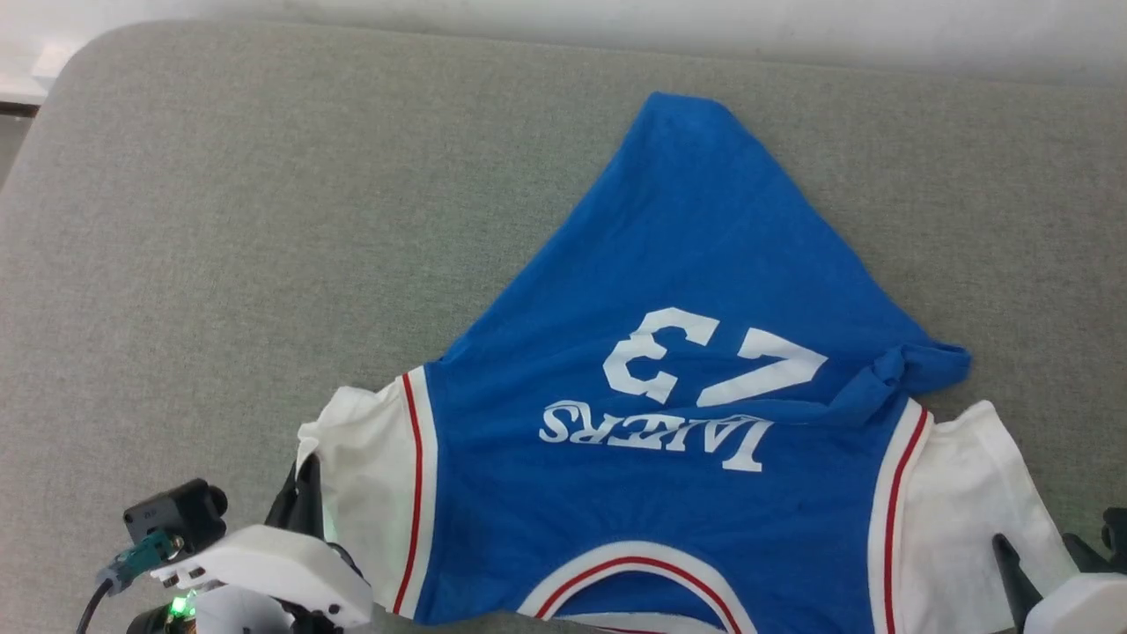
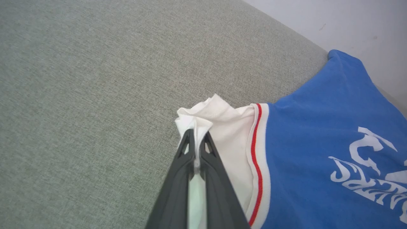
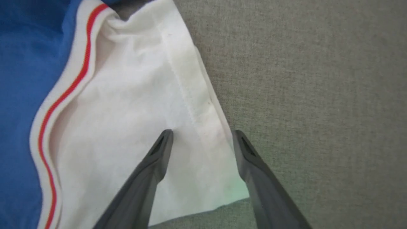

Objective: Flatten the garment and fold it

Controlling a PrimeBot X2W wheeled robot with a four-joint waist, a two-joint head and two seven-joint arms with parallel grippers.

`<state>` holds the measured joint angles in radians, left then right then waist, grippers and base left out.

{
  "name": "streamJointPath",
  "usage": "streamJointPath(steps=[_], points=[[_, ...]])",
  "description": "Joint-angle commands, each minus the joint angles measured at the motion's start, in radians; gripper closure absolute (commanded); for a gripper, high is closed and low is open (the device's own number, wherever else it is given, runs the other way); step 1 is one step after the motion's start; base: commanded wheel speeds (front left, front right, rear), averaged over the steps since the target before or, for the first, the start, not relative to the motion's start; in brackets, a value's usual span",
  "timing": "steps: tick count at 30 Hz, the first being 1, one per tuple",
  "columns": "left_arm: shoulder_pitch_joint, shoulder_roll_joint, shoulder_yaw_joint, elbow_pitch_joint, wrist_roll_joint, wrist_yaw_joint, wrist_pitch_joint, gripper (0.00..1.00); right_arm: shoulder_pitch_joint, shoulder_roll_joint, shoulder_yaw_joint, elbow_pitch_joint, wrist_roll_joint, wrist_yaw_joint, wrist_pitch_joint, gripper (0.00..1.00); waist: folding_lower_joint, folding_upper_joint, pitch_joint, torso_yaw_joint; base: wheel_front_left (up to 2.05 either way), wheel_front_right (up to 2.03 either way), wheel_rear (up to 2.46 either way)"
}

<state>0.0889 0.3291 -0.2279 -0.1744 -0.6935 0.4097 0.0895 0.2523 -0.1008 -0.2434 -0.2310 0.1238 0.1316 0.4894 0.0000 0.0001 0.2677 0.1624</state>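
While the left gripper (image 2: 194, 140) is clamped on the left sleeve (image 2: 222, 121), apparently to draw it flat, the shirt (image 1: 678, 255) lies rumpled on the grey pad (image 1: 220, 220), collar (image 1: 634, 568) nearest; right gripper (image 3: 202, 136) straddles the right sleeve (image 3: 127, 105) at its hem, fingers (image 3: 152, 162) spread, likely poised to pinch.

The kind of place is not certain: a wide padded surface (image 1: 220, 220) in grey woven fabric, rounded corner, beside a plain white wall (image 2: 349, 25).

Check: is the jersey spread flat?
Not flat: the jersey narrows to a point at its far end, and a blue bunch sits by one sleeve.
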Motion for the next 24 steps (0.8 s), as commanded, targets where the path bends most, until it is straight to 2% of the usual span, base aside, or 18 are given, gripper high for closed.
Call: streamJointPath(steps=[1, 5, 10, 11, 13, 18, 24], points=[[-0.020, -0.002, -0.003, -0.004, 0.008, -0.005, 0.005, 1.00, 0.007, -0.027, 0.005, 0.015, -0.008, -0.001, -0.007, 0.00, 0.0000, -0.0001, 0.010, 0.003, 0.00, 0.00, 0.00], [-0.032, -0.003, -0.014, -0.014, 0.014, -0.004, 0.011, 1.00, 0.001, -0.079, -0.009, 0.071, -0.004, -0.001, -0.022, 0.00, 0.0000, -0.0001, 0.024, 0.011, 0.00, 0.00, 0.00], [-0.031, -0.006, -0.021, -0.028, 0.013, -0.001, 0.014, 1.00, 0.024, -0.103, -0.012, 0.101, 0.030, -0.001, 0.016, 0.00, 0.0000, -0.0001, 0.035, 0.015, 0.00, 0.00, 0.00], [-0.032, -0.007, -0.021, -0.029, 0.012, -0.001, 0.015, 1.00, 0.033, -0.098, -0.007, 0.104, 0.047, -0.001, 0.034, 0.38, 0.0000, -0.0001, 0.036, 0.016, 0.00, 0.00, 0.00], [-0.033, -0.007, -0.022, -0.030, 0.012, 0.000, 0.016, 1.00, 0.048, -0.080, 0.003, 0.108, 0.091, -0.001, 0.073, 1.00, 0.0000, -0.0001, 0.037, 0.017, 0.00, 0.00, 0.00], [-0.037, -0.016, -0.018, -0.035, 0.004, 0.001, 0.008, 1.00, 0.044, -0.037, -0.001, 0.081, 0.160, -0.001, 0.094, 1.00, 0.0000, -0.0001, 0.029, 0.011, 0.00, 0.00, 0.00], [-0.036, -0.048, 0.003, -0.055, -0.034, -0.015, -0.028, 1.00, -0.065, 0.013, -0.055, 0.010, 0.186, -0.001, -0.056, 1.00, 0.0000, -0.0001, -0.029, -0.011, 0.00, 0.00, 0.00]])
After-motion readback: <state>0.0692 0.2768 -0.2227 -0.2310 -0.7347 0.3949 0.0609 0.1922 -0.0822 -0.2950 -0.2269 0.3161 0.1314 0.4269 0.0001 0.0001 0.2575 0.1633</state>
